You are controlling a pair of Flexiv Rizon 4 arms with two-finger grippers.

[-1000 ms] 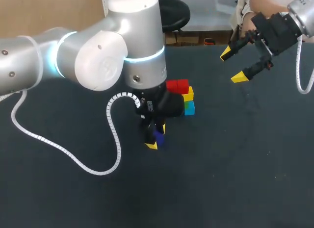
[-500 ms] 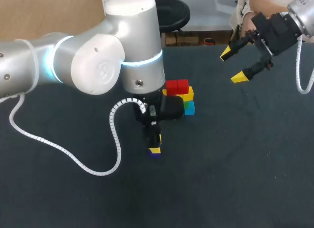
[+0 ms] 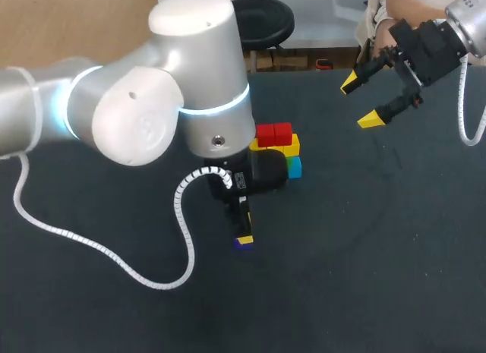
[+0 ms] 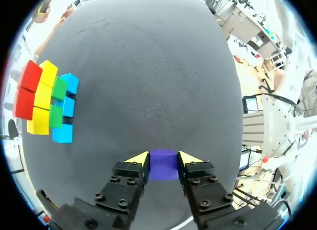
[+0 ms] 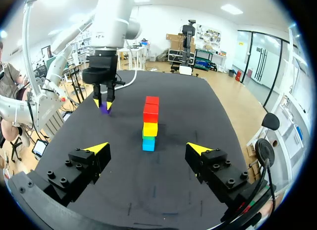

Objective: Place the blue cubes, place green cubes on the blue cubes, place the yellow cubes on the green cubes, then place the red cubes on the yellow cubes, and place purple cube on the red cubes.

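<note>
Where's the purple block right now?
The purple block is pinched in the left gripper, in front of the stack and slightly left in the head view.

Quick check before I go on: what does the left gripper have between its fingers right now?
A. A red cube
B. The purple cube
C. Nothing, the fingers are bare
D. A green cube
B: in the left wrist view the purple cube sits between the left gripper's two yellow tips, touched from both sides.

Purple cube (image 4: 163, 164) nearer front (in jaws)
</note>
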